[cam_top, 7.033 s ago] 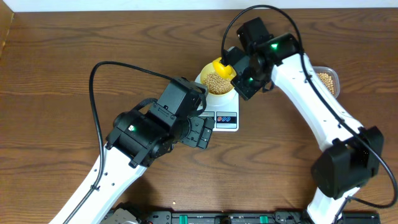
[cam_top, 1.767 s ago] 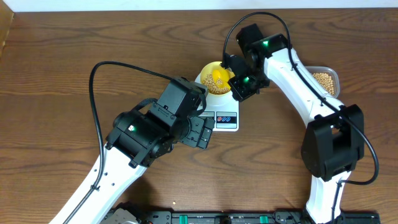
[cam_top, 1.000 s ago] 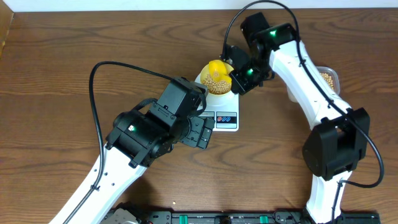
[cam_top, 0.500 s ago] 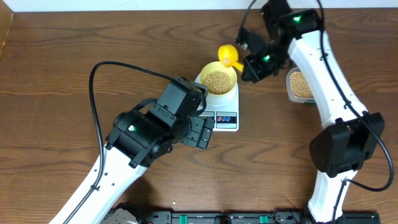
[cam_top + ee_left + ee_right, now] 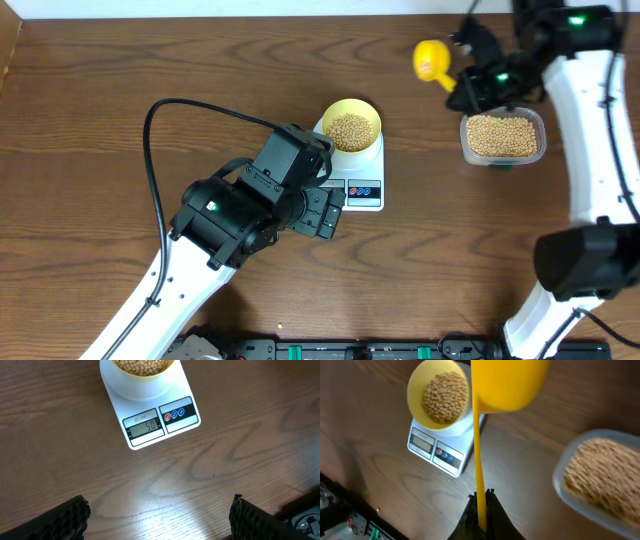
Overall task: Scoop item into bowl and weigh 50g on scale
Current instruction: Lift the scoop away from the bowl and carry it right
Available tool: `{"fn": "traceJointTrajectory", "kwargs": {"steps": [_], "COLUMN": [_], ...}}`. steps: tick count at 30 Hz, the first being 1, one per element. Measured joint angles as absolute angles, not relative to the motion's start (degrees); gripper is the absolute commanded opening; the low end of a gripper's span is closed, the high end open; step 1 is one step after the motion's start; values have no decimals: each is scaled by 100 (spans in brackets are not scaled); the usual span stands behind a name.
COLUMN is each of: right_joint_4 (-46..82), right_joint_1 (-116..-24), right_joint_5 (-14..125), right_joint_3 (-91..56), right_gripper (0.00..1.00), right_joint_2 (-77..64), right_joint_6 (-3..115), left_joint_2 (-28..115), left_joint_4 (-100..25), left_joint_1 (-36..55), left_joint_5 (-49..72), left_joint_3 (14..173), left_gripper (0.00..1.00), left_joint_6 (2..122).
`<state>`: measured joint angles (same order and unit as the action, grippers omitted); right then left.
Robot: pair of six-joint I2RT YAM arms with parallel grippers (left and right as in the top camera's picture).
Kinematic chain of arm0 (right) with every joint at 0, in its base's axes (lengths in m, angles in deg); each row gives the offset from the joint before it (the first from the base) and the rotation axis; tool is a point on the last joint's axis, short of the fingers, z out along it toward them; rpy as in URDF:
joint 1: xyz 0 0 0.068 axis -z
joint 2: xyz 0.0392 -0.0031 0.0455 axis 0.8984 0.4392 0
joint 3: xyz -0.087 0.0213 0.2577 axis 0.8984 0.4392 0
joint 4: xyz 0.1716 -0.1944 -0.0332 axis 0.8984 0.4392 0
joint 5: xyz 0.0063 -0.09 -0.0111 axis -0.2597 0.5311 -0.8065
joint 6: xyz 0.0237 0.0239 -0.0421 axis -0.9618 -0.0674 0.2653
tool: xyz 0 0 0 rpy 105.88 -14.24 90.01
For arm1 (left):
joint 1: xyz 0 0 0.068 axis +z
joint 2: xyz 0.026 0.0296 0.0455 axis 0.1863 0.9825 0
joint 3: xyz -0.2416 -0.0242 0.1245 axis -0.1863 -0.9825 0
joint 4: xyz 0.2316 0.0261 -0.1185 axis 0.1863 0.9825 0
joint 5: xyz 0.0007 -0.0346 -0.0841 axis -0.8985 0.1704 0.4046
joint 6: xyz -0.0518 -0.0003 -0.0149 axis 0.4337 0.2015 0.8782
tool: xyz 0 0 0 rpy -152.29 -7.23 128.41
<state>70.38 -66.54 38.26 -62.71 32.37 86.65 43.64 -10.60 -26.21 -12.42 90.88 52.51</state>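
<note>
Your right pincer (image 5: 481, 502) is clenching the handle of the yellow scoop (image 5: 432, 60), holding it over the tabletop (image 5: 150, 60) beside the tub (image 5: 462, 140), well clear of the bowl (image 5: 415, 382) of beans (image 5: 351, 129) sitting on the scale (image 5: 165, 422), likely to spare the reading, while your left pincer (image 5: 159, 502) is hovering released in front of the scale.

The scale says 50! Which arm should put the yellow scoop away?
Right. The right gripper is shut on the scoop handle, next to the tub of beans. The left gripper hangs open and empty near the scale.
</note>
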Motion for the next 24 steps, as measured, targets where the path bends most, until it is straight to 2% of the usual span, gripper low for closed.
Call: {"fn": "traceJointTrajectory", "kwargs": {"steps": [16, 24], "right_joint_4": [8172, 8216], "right_joint_1": [-5373, -4529], "right_joint_5": [3371, 3220], "right_joint_3": [-6278, -6260], "right_gripper": [1, 1], "right_joint_2": [3101, 3101], "right_joint_6": [8678, 8752], "left_joint_2": [4364, 4364], "left_joint_4": [-1057, -1060], "left_joint_1": [-2621, -2621], "left_joint_5": [-1240, -1240], "left_joint_3": [9088, 9088], "left_gripper": [92, 92], "left_joint_6": [5251, 5251]}}
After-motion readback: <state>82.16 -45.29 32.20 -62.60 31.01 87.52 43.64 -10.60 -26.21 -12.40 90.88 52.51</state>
